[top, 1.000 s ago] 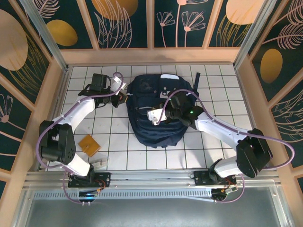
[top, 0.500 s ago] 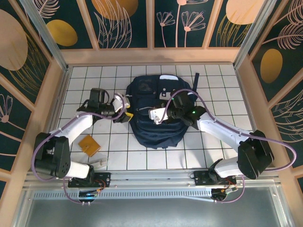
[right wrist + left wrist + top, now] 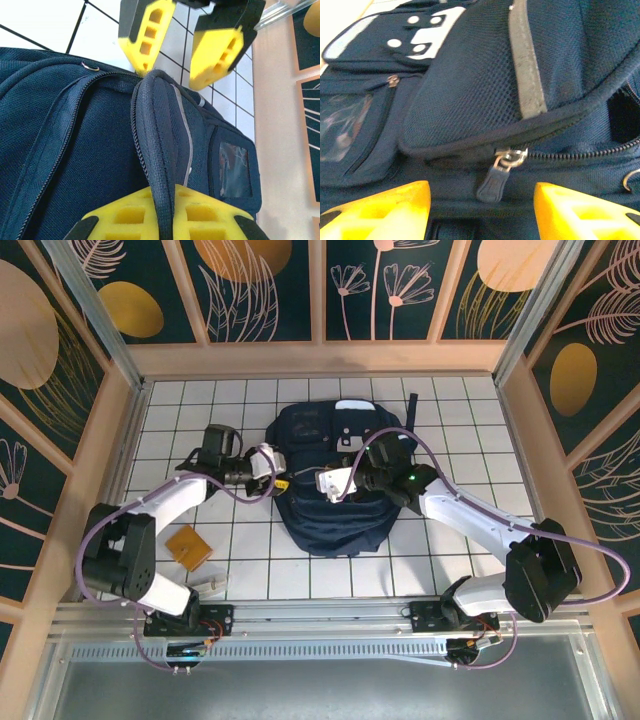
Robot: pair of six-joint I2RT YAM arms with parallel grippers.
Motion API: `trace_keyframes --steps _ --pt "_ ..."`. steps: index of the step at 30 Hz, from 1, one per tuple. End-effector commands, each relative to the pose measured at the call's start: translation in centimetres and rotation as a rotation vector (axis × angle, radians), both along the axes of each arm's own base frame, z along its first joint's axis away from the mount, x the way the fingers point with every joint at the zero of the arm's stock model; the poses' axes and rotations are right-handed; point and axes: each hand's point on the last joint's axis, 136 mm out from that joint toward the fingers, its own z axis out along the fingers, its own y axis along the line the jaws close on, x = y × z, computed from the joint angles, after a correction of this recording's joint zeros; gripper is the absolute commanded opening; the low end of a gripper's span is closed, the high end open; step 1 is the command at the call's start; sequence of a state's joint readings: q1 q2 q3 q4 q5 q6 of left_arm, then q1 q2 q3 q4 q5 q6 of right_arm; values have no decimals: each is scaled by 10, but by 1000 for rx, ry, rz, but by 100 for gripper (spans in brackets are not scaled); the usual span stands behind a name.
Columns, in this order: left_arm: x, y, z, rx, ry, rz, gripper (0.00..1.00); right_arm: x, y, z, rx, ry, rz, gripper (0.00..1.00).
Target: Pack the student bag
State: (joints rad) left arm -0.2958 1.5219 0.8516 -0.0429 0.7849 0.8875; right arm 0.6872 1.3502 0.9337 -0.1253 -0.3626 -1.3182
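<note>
Parted, the left gripper (image 3: pixel 277 481) sits at the edge of the student bag (image 3: pixel 335 520), which lies just ahead of it. The right gripper (image 3: pixel 342 480) rests mid-bag. At the left wrist, the yellow fingers (image 3: pixel 385 207) stand apart, with a zipper pull (image 3: pixel 492 182) between them. At the right wrist, closed pads (image 3: pixel 125 220) clamp a raised fold (image 3: pixel 160 130) of the bag.

We see the student bag (image 3: pixel 335 515) in dark navy, with thin pale grey stripes and a white patch. The desk (image 3: pixel 450 560) is white, gridded in dark lines. The left tool (image 3: pixel 480 207) and right tool (image 3: pixel 162 216) have yellow fingers (image 3: pixel 375 207). We note an orange-brown square (image 3: pixel 188 546) and dark teal walls (image 3: pixel 270 290) with golden discs.
</note>
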Motion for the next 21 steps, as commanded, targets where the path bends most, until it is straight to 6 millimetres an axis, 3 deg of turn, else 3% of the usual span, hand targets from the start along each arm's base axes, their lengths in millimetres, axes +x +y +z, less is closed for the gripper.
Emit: trace_keyframes --steps 1,3,9,14,20,21 --pt "-5 -13 -4 5 -18 -92 53 -8 14 23 60 -17 67 0" --pt "-2 -14 -7 4 -15 -90 45 -9 15 24 59 -16 71 0" --pt "8 -10 -12 50 -36 -55 0 -9 17 22 53 -11 74 0" --pt "31 -6 -7 54 -32 65 0 -14 17 19 47 -10 89 0" --pt "82 4 -9 102 30 275 0 -31 24 0 -6 -10 137 0" --pt "86 4 -19 108 61 288 0 -31 26 0 -1 -6 135 0"
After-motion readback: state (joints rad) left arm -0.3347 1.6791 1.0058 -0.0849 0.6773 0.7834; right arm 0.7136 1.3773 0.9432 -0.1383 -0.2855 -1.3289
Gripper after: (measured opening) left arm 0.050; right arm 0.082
